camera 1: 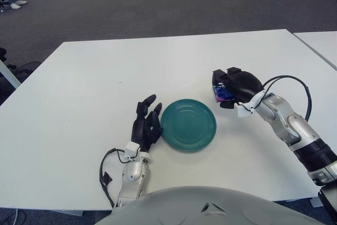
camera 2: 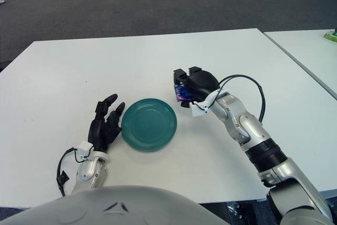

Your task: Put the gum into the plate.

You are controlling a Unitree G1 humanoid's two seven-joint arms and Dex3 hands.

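Observation:
A round teal plate (camera 1: 188,125) lies on the white table (camera 1: 95,77); it also shows in the right eye view (camera 2: 149,124). My right hand (camera 1: 236,87) is just right of the plate's far edge, fingers curled around a small blue and purple gum pack (camera 1: 223,94), which also shows in the right eye view (camera 2: 181,93). Most of the pack is hidden by the fingers. My left hand (camera 1: 147,122) shows beside the plate's left rim, fingers spread and holding nothing.
A second white table (camera 1: 321,43) stands to the right with a narrow gap between. A green object (camera 2: 330,36) sits on it at the right edge. Grey carpet lies beyond the far edge.

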